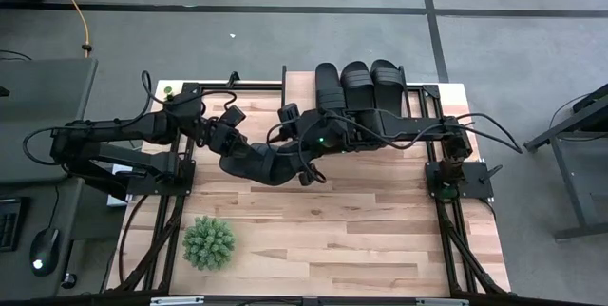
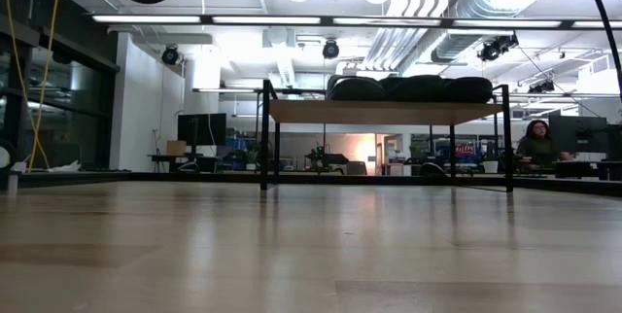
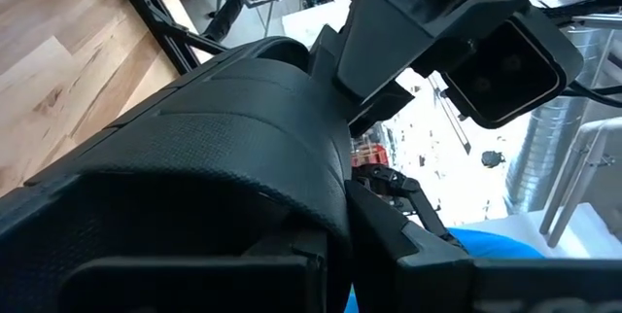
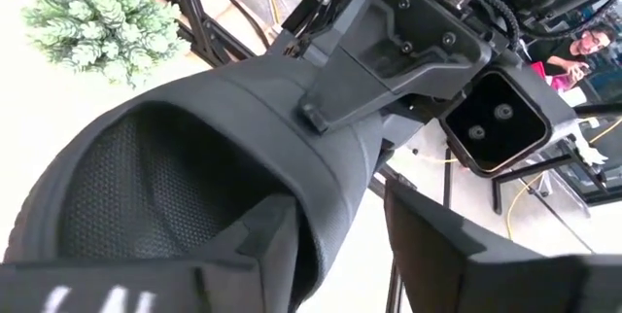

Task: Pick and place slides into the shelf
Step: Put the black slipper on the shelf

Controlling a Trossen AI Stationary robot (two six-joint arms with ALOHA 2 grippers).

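The left gripper (image 1: 249, 159) is clamped shut on the fourth slide (image 1: 271, 165), held in the air over the middle of the table (image 1: 361, 239) (a small green plant (image 1: 208, 242) sits nearer the front). The right gripper (image 1: 306, 146) has its fingers around the same slide, though I cannot tell whether they grip it. Farther right, three slides (image 1: 357, 87) already lie on the shelf (image 1: 423, 105), so, judging by this, only the last one remains.

No legible text anywhere.
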